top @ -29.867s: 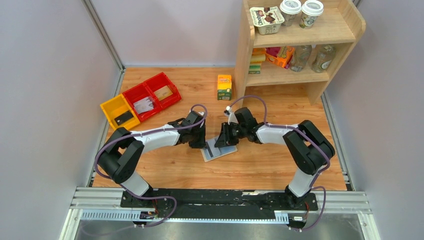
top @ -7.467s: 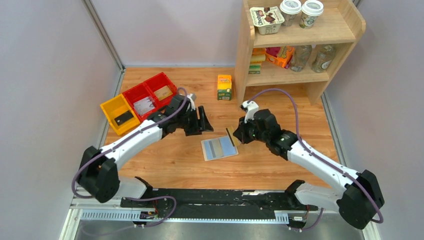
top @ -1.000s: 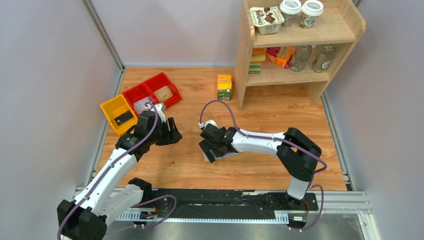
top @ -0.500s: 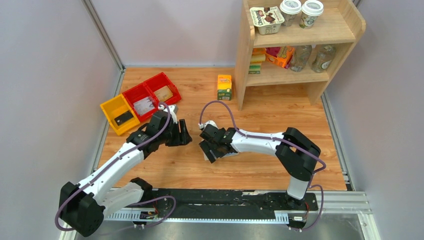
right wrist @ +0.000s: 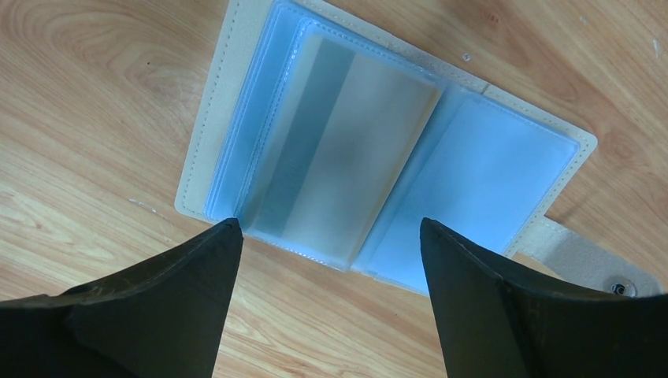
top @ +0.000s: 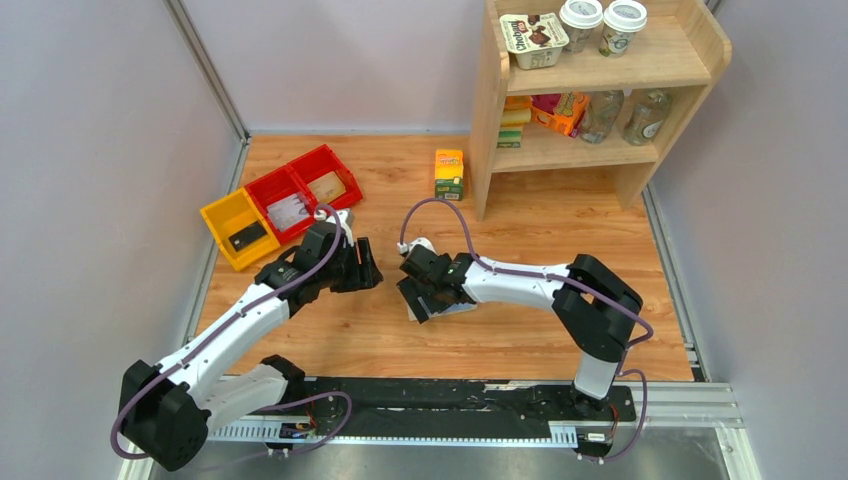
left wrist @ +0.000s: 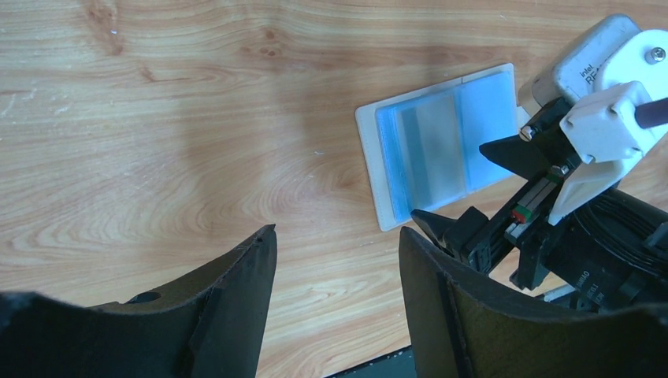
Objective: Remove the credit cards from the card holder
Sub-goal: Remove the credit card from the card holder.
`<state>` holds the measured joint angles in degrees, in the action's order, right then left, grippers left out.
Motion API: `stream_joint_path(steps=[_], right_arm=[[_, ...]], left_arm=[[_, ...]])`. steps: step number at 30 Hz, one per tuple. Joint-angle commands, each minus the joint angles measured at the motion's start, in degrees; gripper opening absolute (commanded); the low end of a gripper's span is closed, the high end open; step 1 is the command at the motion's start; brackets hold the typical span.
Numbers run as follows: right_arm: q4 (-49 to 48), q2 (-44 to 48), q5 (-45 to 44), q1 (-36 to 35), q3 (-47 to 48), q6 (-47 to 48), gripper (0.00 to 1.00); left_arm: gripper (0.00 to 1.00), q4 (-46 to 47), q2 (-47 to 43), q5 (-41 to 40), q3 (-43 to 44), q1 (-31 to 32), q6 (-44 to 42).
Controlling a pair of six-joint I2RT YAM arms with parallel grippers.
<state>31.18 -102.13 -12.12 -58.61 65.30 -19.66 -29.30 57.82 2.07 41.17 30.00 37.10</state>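
The card holder (right wrist: 236,94) lies spread open on the wood, beige rim around light blue sleeves, its closing tab at the lower right. A grey credit card (right wrist: 346,157) with a darker stripe sits inside the clear middle sleeve. My right gripper (right wrist: 329,228) hovers open just above the holder's near edge, touching nothing. From above, the right gripper (top: 418,295) covers most of the card holder (top: 458,305). My left gripper (top: 368,268) stands open and empty a short way to the left. In the left wrist view the card holder (left wrist: 437,146) lies ahead of the left gripper (left wrist: 337,232).
Two red bins (top: 305,190) and a yellow bin (top: 238,228) sit at the back left; one red bin holds a whitish card (top: 288,210), the yellow one a dark card (top: 245,238). An orange-green carton (top: 449,174) stands by the wooden shelf (top: 590,90).
My left arm has swung right from the bins toward the card holder, then nearly stopped. The right gripper stays over the holder, its jaws a touch narrower.
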Motion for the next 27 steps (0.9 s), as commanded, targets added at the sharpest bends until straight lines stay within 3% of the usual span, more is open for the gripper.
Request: stream_joint_path(steps=[1, 16, 21, 24, 27], right_arm=[[-1.4, -1.4, 0.8, 1.1, 1.1, -1.6, 0.85], [-3.8, 0.3, 7.5, 6.8, -4.3, -3.8, 0.44], [-4.6, 0.6, 8.8, 7.5, -5.2, -3.8, 0.39], [-5.5, 1.1, 9.7, 8.2, -6.1, -3.9, 0.38], [-6.7, 1.9, 10.7, 8.9, -7.0, -4.0, 0.37]], left_arm=[[0.66, 1.9, 0.1, -0.2, 1.0, 0.4, 0.7], [0.64, 10.6, 9.9, 5.2, 2.1, 3.9, 3.3], [0.53, 13.8, 17.0, 6.6, 4.3, 5.7, 3.5], [0.37, 15.1, 20.7, 7.6, 5.8, 6.5, 3.2], [0.28, 16.4, 24.8, 8.6, 7.3, 7.2, 2.9]])
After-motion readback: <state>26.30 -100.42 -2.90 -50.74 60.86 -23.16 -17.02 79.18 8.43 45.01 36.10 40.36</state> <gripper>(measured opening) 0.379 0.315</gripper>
